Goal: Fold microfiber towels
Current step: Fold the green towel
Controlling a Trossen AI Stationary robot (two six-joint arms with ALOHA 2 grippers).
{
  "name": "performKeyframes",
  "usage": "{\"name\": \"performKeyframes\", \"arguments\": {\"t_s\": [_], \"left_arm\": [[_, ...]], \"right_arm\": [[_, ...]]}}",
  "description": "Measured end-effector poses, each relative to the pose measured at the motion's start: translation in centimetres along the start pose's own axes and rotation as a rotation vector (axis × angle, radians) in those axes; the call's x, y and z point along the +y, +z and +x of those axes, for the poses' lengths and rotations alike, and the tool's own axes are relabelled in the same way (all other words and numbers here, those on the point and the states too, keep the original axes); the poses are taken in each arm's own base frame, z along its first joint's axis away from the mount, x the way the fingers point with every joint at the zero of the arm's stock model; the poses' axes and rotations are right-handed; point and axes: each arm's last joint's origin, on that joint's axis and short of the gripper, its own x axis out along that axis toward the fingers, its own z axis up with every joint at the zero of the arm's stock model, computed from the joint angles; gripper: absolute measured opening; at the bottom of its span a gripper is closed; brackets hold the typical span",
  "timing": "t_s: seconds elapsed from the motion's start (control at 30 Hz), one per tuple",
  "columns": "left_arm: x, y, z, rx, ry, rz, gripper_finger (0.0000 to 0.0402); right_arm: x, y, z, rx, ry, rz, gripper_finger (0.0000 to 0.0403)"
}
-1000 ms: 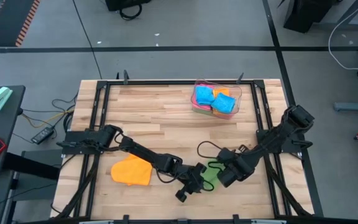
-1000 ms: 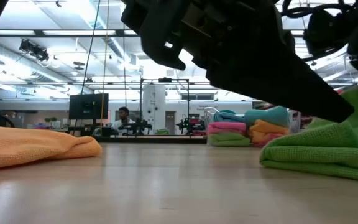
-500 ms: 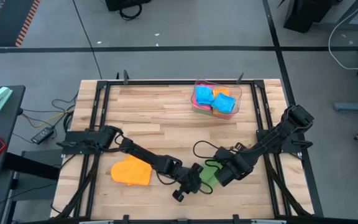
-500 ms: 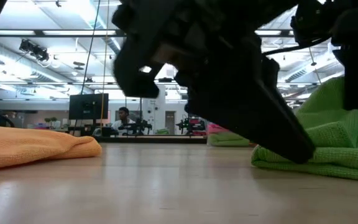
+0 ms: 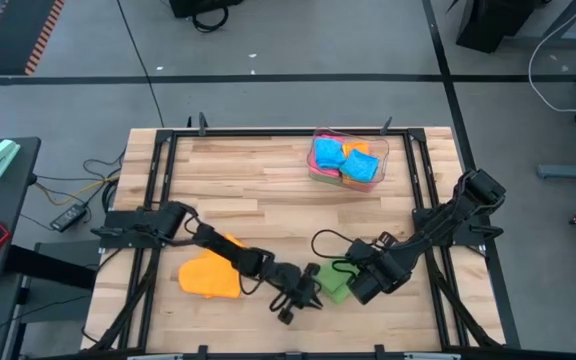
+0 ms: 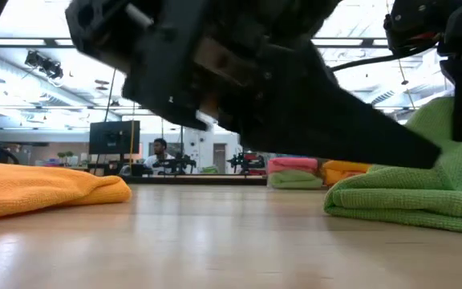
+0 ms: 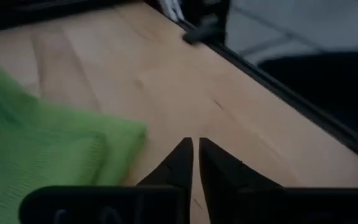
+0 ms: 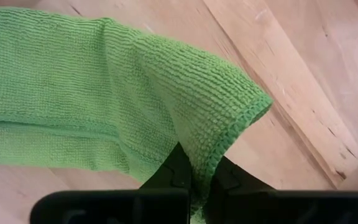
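A green microfiber towel (image 5: 336, 288) lies at the table's near middle, with the corner nearest my right gripper raised. My right gripper (image 8: 197, 167) stands over it, pointing steeply down and shut on it. My left gripper (image 7: 196, 144) is low over bare wood just off the towel's near-left corner (image 7: 126, 134), slanting down. Its fingers are shut with nothing between them. An orange towel (image 5: 208, 275) lies flat to the left. More towels sit in a clear tray (image 5: 386, 150) at the far right. My right gripper pinches the green towel between its two fingers at the hemmed edge (image 8: 221, 144), close to a corner (image 8: 255, 104). The fingers come from above, pointing steeply down. The pinched part is raised in a hump. The rest of the towel (image 8: 55, 93) lies on the table.
The tray holds blue, orange, pink and green towels (image 5: 344, 162). A black frame (image 5: 268, 132) runs around the tabletop. Bare wood (image 5: 248, 190) spans the middle and far left. In the low view the left arm (image 6: 239, 72) fills the upper middle.
My left gripper has sunk toward the table beside the green towel and tipped to a flatter slant. My right gripper has kept its place and its hold.
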Motion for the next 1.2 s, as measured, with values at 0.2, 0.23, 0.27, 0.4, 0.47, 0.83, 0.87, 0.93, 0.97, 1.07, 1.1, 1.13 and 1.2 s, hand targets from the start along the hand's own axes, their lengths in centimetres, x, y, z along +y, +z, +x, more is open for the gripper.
{"name": "performKeyframes", "arguments": {"t_s": [0.2,0.23,0.27,0.4,0.47,0.83,0.87,0.93,0.97,1.07,1.1,1.13,1.2], "left_arm": [[0.2,-1.9,0.9,-0.025,0.058,-0.111,0.0034],[0.1,-2.3,1.1,-0.018,0.085,-0.119,0.0035],[0.1,-2.7,1.3,-0.019,0.115,-0.123,0.0035],[0.5,-3.4,1.5,-0.016,0.177,-0.162,0.0033],[1.0,-3.5,1.4,-0.016,0.202,-0.192,0.0031],[1.7,-3.6,1.3,-0.019,0.249,-0.25,0.0029],[1.7,-3.6,1.3,-0.019,0.25,-0.258,0.0029],[1.7,-3.6,1.3,-0.021,0.253,-0.274,0.0029],[1.7,-3.6,1.3,-0.021,0.252,-0.275,0.0029],[1.8,-3.6,1.3,-0.021,0.256,-0.276,0.0032],[1.8,-3.6,1.3,-0.021,0.263,-0.278,0.0033],[1.8,-3.6,1.3,-0.022,0.269,-0.281,0.0034],[1.8,-3.6,1.3,-0.024,0.273,-0.289,0.0035]], "right_arm": [[0.0,0.0,0.0,-0.005,-0.002,0.008,0.0014],[0.0,0.0,0.0,-0.01,-0.003,0.007,0.0014],[0.0,0.0,0.0,-0.013,-0.003,0.007,0.0014],[0.0,0.1,0.0,-0.017,0.0,0.008,0.0014],[0.1,0.1,0.0,-0.019,0.007,0.002,0.0014],[0.4,0.4,0.0,-0.093,0.03,0.002,0.0014],[0.5,0.4,0.0,-0.102,0.035,0.001,0.0014],[0.7,0.5,0.0,-0.118,0.05,-0.004,0.0014],[0.8,0.5,0.0,-0.124,0.06,-0.008,0.0014],[1.0,0.6,-0.1,-0.138,0.075,-0.025,0.0014],[1.0,0.6,-0.1,-0.14,0.073,-0.03,0.0014],[1.0,0.6,-0.1,-0.142,0.072,-0.036,0.0014],[1.0,0.7,-0.1,-0.159,0.067,-0.051,0.0014]]}}
